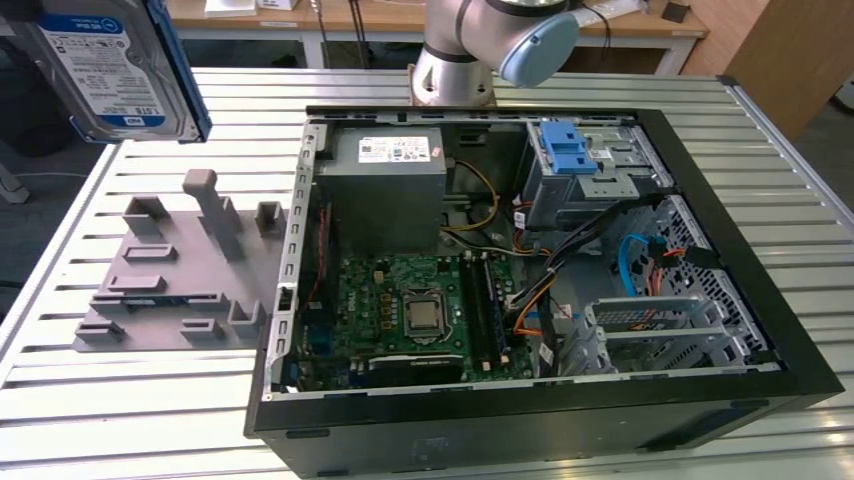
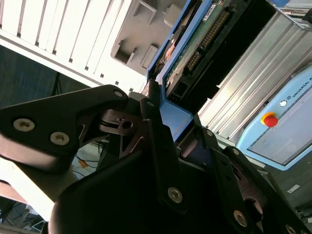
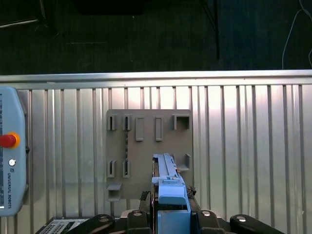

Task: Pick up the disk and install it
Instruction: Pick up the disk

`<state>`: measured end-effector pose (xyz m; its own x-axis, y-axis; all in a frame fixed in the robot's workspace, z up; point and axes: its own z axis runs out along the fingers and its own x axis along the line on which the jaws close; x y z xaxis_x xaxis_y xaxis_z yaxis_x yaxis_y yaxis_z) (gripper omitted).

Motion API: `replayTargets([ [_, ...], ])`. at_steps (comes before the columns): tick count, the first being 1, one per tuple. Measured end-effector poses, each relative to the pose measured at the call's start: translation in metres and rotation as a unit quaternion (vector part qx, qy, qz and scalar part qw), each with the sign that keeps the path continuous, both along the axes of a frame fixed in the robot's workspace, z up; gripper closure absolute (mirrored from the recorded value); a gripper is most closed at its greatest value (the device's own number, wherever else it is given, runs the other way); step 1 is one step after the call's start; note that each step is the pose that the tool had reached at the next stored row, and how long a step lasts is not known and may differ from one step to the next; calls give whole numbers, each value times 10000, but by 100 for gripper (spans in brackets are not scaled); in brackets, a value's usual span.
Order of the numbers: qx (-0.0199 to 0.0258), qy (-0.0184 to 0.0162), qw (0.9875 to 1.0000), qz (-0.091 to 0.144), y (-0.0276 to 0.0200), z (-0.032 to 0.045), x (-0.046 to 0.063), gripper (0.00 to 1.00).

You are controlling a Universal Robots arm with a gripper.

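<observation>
The disk (image 1: 114,65), label side facing the exterior camera and blue rails round its edges, hangs in the air clear of the open computer case (image 1: 534,415), off to the exterior view's left of it and higher than its walls. My gripper (image 2: 175,122) is clamped on the disk: in the second wrist view the dark fingers (image 2: 156,136) press on the blue rail from both sides, with the drive's circuit board and connector running on beyond them. In the first wrist view the disk (image 3: 168,175) stands edge-on out of my gripper (image 3: 170,200), and a grey fixture plate (image 3: 146,161) lies flat beneath it. In the exterior view that grey fixture plate (image 1: 174,300) sits on the slatted table (image 1: 134,420) just beside the case, on the exterior view's left of it. Inside the case, the grey power-supply box (image 1: 387,190) fills the far corner on the exterior view's left, the drive cage (image 1: 587,180) with its blue latch (image 1: 571,152) stands in the far corner on the exterior view's right, and the motherboard (image 1: 400,310) lies toward the near wall. My arm's base (image 1: 454,70) rises just behind the case's far wall. A teach pendant (image 3: 9,151) with a red button lies on the slats, apart from the fixture plate.
</observation>
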<state>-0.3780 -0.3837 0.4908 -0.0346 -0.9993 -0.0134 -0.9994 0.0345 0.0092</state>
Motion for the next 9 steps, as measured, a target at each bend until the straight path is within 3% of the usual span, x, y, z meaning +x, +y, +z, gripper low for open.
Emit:
replayTargets([
  [9, 0, 2, 10000, -1, -52, 0, 133, 64],
])
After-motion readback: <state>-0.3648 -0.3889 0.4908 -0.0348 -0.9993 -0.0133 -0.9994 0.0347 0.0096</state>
